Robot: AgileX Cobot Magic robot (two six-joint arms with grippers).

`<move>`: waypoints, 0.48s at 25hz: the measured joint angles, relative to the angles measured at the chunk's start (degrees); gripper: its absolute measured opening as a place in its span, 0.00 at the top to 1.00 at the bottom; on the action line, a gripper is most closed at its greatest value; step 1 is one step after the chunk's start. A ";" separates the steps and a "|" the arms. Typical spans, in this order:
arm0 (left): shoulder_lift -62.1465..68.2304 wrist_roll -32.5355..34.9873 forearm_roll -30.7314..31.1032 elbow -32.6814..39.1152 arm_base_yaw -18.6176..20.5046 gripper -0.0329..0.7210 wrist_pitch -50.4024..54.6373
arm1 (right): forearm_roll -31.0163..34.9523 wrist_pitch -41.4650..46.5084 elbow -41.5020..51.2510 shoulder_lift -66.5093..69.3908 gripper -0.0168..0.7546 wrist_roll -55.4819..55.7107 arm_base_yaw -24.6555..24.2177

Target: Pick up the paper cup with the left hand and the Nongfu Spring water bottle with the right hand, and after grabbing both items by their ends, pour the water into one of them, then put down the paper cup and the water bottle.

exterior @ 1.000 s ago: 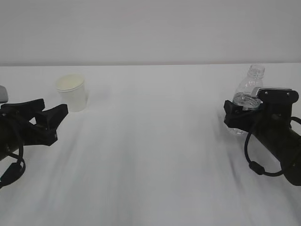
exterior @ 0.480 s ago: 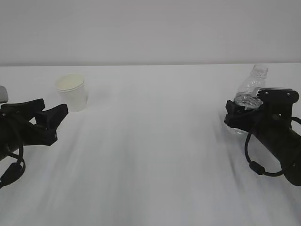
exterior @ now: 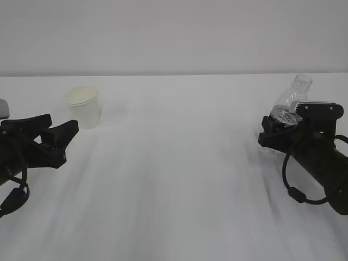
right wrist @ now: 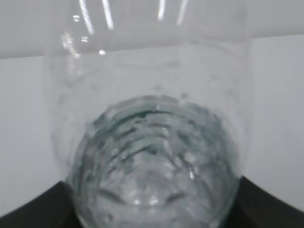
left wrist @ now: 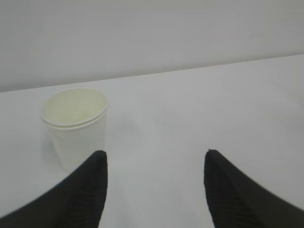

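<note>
Our right pincer sits around the tilted bottle, grip unclear; left pincer apart, cup upright on tabletop just ahead, ungrasped. Cup pickup, pour, set-down all left.

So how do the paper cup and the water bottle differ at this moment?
The paper cup stands upright; the water bottle leans to the right. The cup is opaque off-white and shorter; the bottle is clear and taller. The cup stands free ahead of the left gripper; the bottle sits between the right gripper's jaws. Both are open-topped.
</note>
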 joint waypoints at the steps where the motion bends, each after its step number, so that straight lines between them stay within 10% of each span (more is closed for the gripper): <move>1: 0.00 0.00 0.00 0.00 0.00 0.35 0.00 | -0.12 0.00 0.00 0.00 0.42 0.00 0.00; 12: 0.00 0.00 0.13 0.00 0.00 0.35 0.00 | -1.19 0.00 0.00 0.00 0.43 -2.87 0.00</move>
